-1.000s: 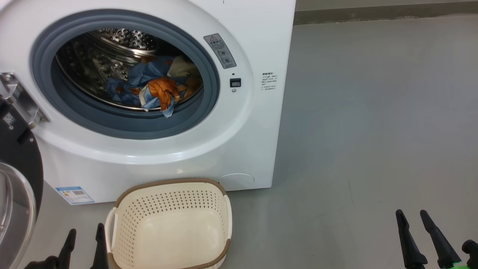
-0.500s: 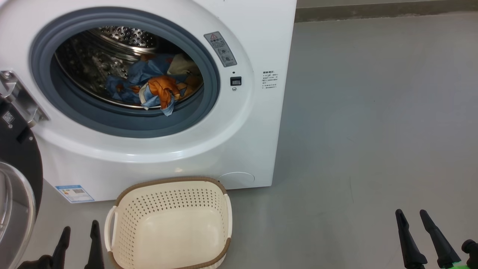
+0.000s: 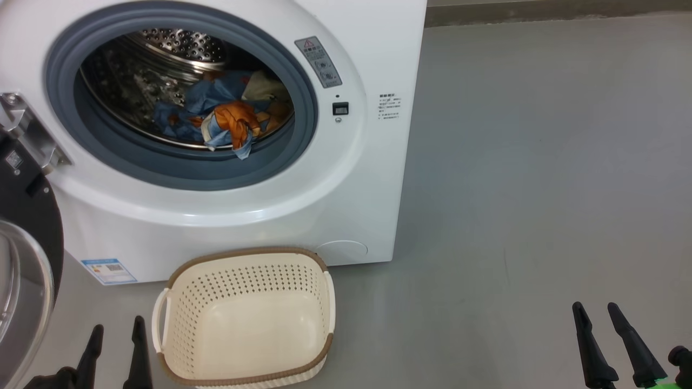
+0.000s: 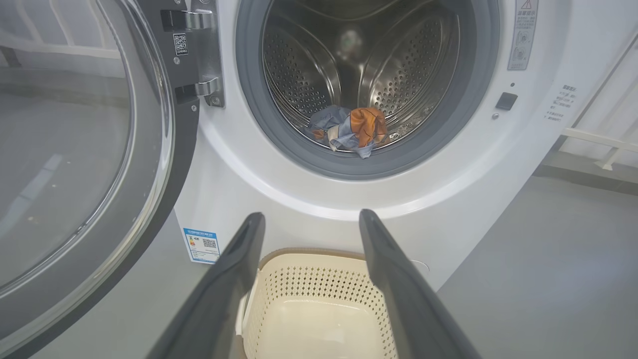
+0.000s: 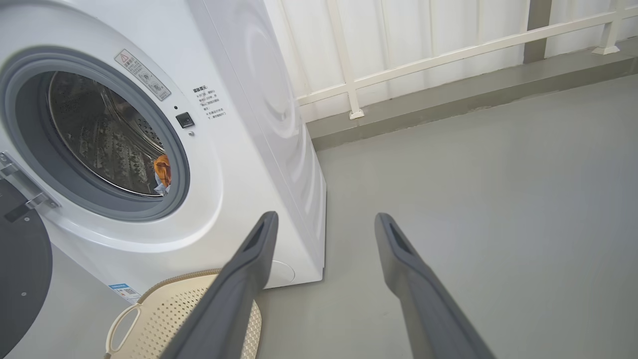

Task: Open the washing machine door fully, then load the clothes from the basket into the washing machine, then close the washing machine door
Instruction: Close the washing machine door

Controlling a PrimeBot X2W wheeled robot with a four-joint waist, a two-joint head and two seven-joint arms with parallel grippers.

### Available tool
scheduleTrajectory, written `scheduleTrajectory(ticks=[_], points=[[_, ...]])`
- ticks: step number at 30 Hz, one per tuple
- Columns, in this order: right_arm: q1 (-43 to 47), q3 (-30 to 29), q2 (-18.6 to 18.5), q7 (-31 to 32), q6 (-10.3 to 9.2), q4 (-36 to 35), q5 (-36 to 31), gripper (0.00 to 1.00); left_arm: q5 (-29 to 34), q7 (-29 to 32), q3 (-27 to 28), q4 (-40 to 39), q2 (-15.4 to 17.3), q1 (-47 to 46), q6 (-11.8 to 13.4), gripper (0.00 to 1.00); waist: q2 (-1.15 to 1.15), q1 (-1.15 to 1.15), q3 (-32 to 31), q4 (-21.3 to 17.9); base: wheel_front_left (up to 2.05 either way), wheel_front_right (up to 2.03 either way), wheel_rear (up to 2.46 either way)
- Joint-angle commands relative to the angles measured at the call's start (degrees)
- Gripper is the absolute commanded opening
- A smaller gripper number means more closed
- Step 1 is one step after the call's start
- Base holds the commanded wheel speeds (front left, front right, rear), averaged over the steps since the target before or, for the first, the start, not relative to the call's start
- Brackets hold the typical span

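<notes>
The washing machine door (image 3: 30,205), a large round glossy black disc with a domed clear window, stands swung wide at the head view's left edge, just left of the left claw (image 3: 118,324), whose two long dark fingers are spread with nothing between them. The right claw (image 3: 596,307), likewise spread and empty, sits well apart over smooth grey floor (image 3: 513,189). The cream perforated plastic basket (image 3: 243,254) with its brown woven-look rim stands empty just in front of the big white boxy washing machine (image 3: 216,216), and the crumpled blue, orange and cream clothes (image 3: 227,121) lie inside the machine. In the left wrist view the left claw (image 4: 311,214) gapes above the basket (image 4: 319,299), the door (image 4: 75,164) hangs to its left on a steel hinge (image 4: 199,55), and the clothes (image 4: 351,129) rest low in the perforated steel drum (image 4: 309,65) at its front lip. In the right wrist view the right claw (image 5: 326,215) points past the machine's (image 5: 239,149) right corner at open floor (image 5: 473,199) running to a white railing (image 5: 423,65).
</notes>
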Motion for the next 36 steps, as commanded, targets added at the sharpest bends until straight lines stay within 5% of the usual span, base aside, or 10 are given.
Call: scheduleTrajectory(ticks=[1,22,36], points=[[-1.3,0.8,-1.1,-0.3,0.09,-1.5,-0.5,1.00,-0.8,-0.4,1.4,-2.1,0.9,-2.0,-0.1,1.00,0.00,0.00,0.0,0.0,-1.26,1.26,0.00],[-2.2,0.7,-1.0,-0.3,0.09,-1.9,-0.6,1.00,-0.8,-0.4,1.9,-3.4,0.2,-2.6,-0.1,1.00,0.00,0.00,1.2,2.6,-0.25,0.25,0.00],[-7.1,4.3,-2.1,-0.3,0.09,-1.5,-0.9,1.00,-0.6,-0.4,5.0,-3.9,-2.4,-2.8,-0.1,1.00,0.00,0.00,3.8,12.4,0.00,0.00,0.00]])
